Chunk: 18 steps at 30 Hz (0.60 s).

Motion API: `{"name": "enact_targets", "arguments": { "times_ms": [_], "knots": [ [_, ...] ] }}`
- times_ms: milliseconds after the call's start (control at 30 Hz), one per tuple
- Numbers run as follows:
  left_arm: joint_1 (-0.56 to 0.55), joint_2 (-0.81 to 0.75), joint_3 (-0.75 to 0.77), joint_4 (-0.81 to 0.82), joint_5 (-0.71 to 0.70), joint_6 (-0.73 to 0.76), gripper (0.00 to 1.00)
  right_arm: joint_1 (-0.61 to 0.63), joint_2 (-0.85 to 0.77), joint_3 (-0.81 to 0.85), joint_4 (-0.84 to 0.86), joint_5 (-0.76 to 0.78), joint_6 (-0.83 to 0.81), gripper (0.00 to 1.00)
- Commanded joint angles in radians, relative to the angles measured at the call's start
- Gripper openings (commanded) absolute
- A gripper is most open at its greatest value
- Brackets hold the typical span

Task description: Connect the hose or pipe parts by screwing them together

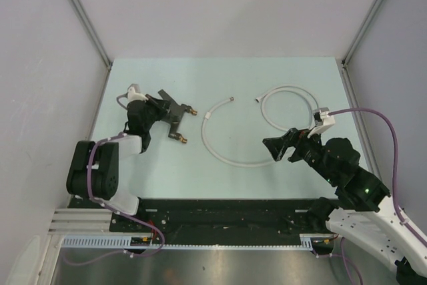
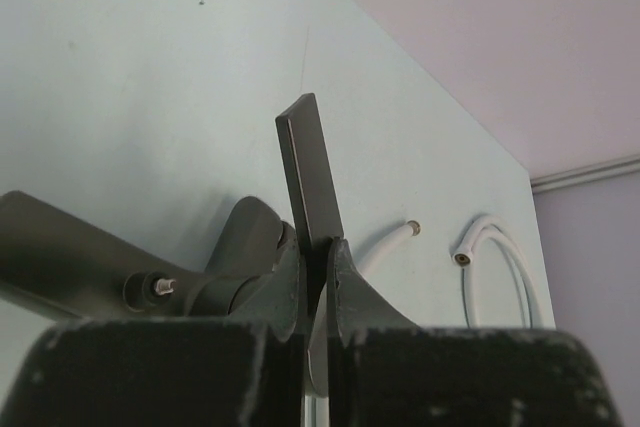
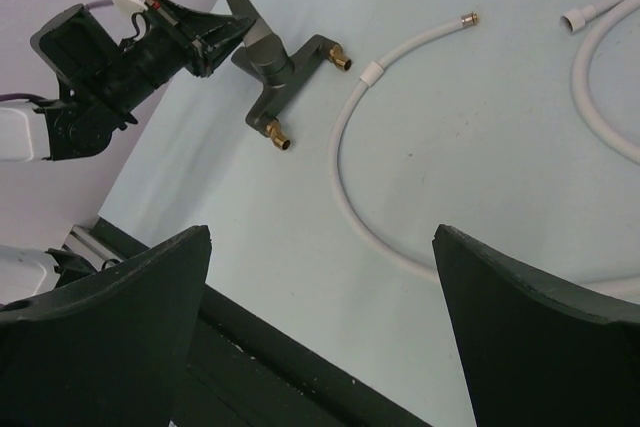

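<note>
Grey tap fitting (image 1: 175,119) pinched in left gripper (image 1: 161,106), right gripper (image 1: 275,150) wide open

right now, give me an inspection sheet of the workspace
surface: pale green table
job's things: white hose lying looped, both ends free; grey tap with brass ends, not joined to the hose
clutter: nothing seen
pincers: left pincer shut on the tap's lever; right pincer open, empty, above the hose
cables: purple cables run along both arms
surroundings: plain grey walls on three sides
</note>
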Motion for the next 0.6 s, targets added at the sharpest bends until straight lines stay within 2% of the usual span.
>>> {"name": "enact_targets", "arguments": {
  "times_ms": [0,167,267,300,367,400,500,567],
  "knots": [
    [0.006,-0.076,-0.097,-0.053,-0.136,0.047,0.0,0.003,0.005,-0.003,0.015,-0.001,0.027,0.98],
    [0.006,-0.084,-0.152,-0.054,-0.12,0.032,0.02,0.004,0.014,-0.003,0.013,0.013,0.036,0.98],
    [0.006,-0.116,-0.183,-0.054,-0.106,0.032,0.21,0.004,0.019,-0.003,0.003,0.009,0.047,0.98],
    [0.006,-0.127,-0.186,-0.054,-0.107,0.032,0.33,0.003,0.019,-0.003,0.0,0.01,0.05,0.98],
    [0.006,-0.168,-0.189,-0.061,-0.107,0.053,0.48,0.004,0.016,-0.002,-0.01,0.012,0.056,0.98],
    [0.006,-0.185,-0.189,-0.073,-0.104,0.06,0.59,0.004,0.014,-0.003,-0.014,0.013,0.058,0.97],
    [0.005,-0.254,-0.17,-0.147,-0.115,0.072,0.69,0.004,0.004,-0.003,-0.023,0.016,0.071,0.97],
    [0.002,-0.3,-0.131,-0.214,-0.133,0.093,0.69,0.004,0.007,-0.003,-0.028,0.021,0.079,0.97]
  ]
}}
